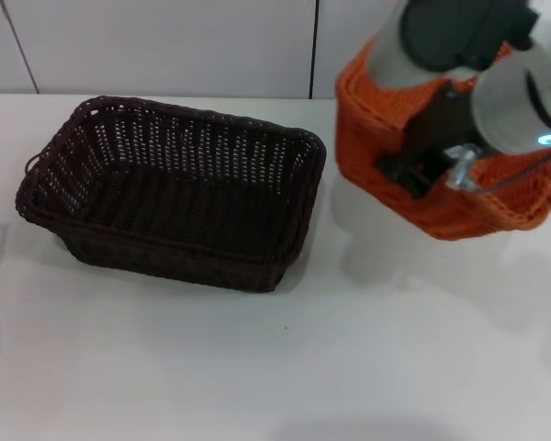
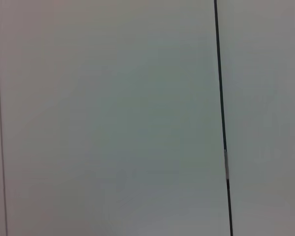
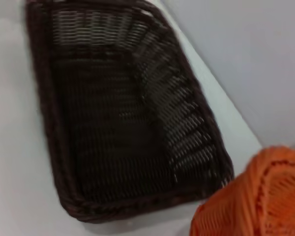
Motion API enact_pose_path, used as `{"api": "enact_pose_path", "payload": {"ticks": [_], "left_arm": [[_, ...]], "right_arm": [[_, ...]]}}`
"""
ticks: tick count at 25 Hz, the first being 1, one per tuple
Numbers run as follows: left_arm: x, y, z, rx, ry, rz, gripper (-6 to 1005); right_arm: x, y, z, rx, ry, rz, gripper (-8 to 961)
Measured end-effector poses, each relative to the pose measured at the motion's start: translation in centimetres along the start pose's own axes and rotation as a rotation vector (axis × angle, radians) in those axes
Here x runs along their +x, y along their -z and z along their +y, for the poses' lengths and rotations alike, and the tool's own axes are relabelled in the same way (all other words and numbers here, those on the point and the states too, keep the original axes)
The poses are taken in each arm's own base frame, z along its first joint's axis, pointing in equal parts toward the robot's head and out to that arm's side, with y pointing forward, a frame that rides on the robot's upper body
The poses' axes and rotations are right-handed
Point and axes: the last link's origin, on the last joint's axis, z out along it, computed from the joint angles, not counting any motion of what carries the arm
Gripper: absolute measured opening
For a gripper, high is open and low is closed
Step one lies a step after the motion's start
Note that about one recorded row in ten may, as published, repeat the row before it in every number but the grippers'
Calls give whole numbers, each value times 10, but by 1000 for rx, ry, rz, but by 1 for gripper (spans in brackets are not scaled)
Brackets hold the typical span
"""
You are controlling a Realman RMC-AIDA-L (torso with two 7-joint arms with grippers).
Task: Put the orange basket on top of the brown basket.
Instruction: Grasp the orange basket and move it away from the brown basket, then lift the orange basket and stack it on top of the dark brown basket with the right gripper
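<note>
The orange basket (image 1: pixel 372 138) hangs tilted above the white table at the right of the head view, with its shadow on the table below it. My right gripper (image 1: pixel 424 167) reaches down into it and is shut on its near wall. The brown basket (image 1: pixel 174 193) stands empty on the table to the left of the orange one, a small gap between them. The right wrist view shows the brown basket (image 3: pixel 123 113) from above and a corner of the orange basket (image 3: pixel 258 196) beside it. My left gripper is out of view; its wrist view shows only a wall.
The white table (image 1: pixel 257 367) runs to a white panelled wall (image 1: pixel 165 46) behind the baskets. A dark seam (image 2: pixel 221 98) runs down the wall in the left wrist view.
</note>
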Motion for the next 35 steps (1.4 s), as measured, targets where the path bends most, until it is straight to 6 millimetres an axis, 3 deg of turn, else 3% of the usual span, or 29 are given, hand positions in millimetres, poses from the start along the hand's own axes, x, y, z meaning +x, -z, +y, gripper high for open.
{"api": "enact_pose_path", "payload": {"ticks": [2,3,4,8,13,19,23,35], "left_arm": [[0,0,0,2,2,-1,768],[-1,1,-1,4,6,-3,768],[-1,1,-1,4,6,-3,767],[-3,4,-3,13,51,-10,767],[-4,5,-4,17,59,-12,767],[-5,5,-4,15,58,-19,767],[-6,5,-1,9,59,-24,767],[-6,4,3,-6,67,-30,767]], "right_arm": [[-10,2,7,26,140,-6,134],[-19,4,16,65,300,-12,134],[-19,4,16,65,300,-12,134],[-31,8,35,124,653,-32,134],[-32,1,43,130,872,-48,134],[-36,-17,52,116,1050,-41,133],[-38,-43,67,94,1180,-49,133],[-30,-79,80,59,1275,-28,133]]}}
